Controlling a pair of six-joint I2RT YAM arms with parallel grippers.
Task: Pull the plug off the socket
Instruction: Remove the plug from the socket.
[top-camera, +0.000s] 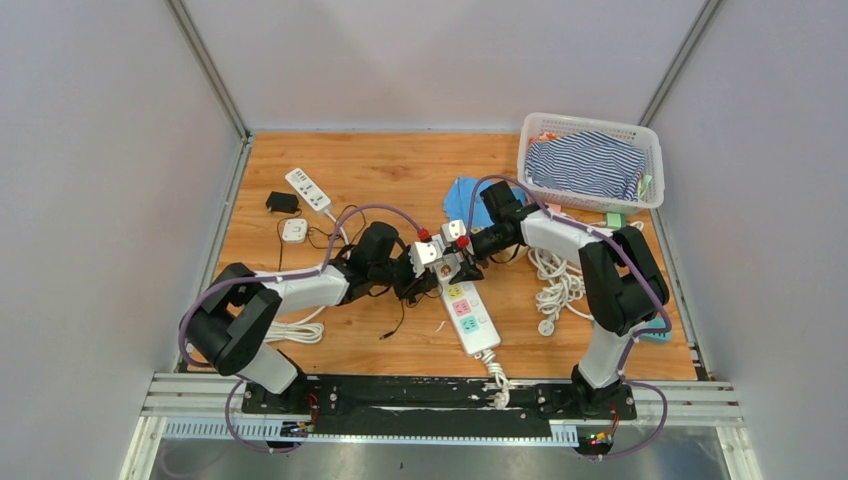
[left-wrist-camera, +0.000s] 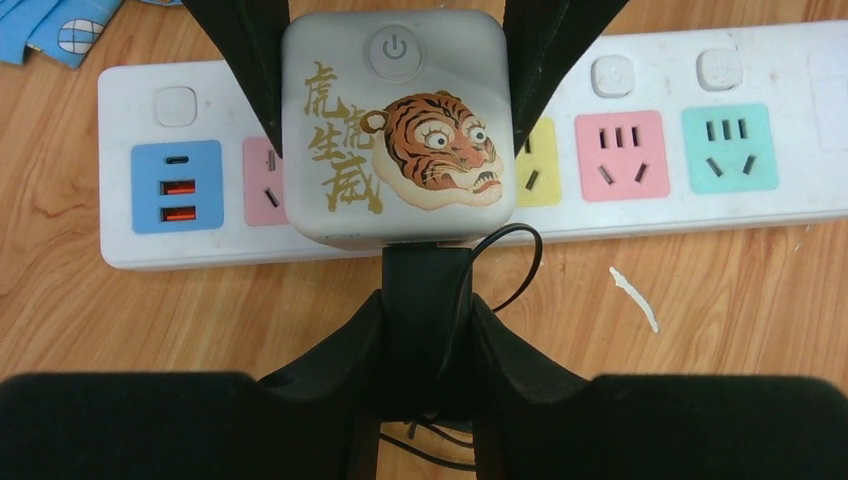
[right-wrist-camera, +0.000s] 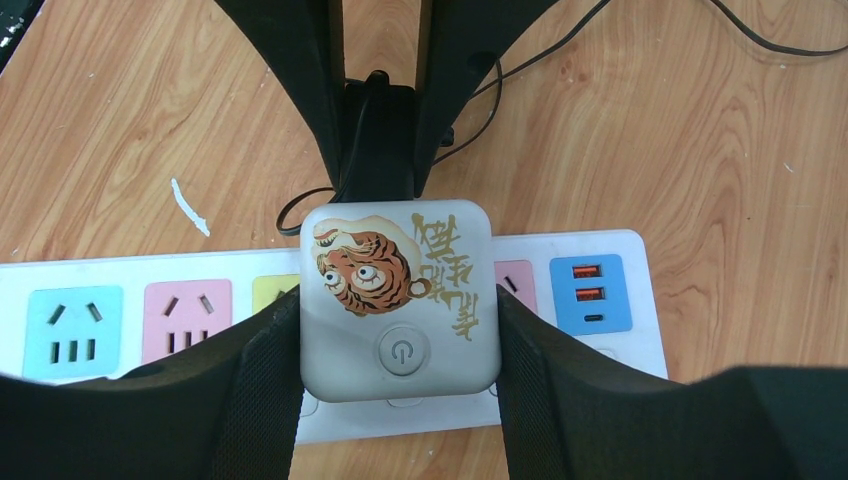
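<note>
A white socket cube (left-wrist-camera: 398, 130) (right-wrist-camera: 398, 300), printed with a tiger and a power button, sits on the long white power strip (top-camera: 470, 318) (left-wrist-camera: 760, 70) (right-wrist-camera: 90, 272). A black plug (left-wrist-camera: 425, 290) (right-wrist-camera: 378, 140) with a thin black cable sticks out of the cube's side. My left gripper (left-wrist-camera: 427, 310) (top-camera: 413, 272) is shut on that black plug. My right gripper (right-wrist-camera: 398, 320) (top-camera: 458, 255) is shut on the cube, one pad against each side. The two grippers face each other across the cube.
A white basket (top-camera: 652, 190) holding striped cloth stands at the back right, with a blue cloth (top-camera: 462, 195) beside it. A small power strip (top-camera: 307, 188), a black adapter (top-camera: 283, 202) and a white square box (top-camera: 293, 230) lie at back left. Coiled white cable (top-camera: 555, 285) lies at right.
</note>
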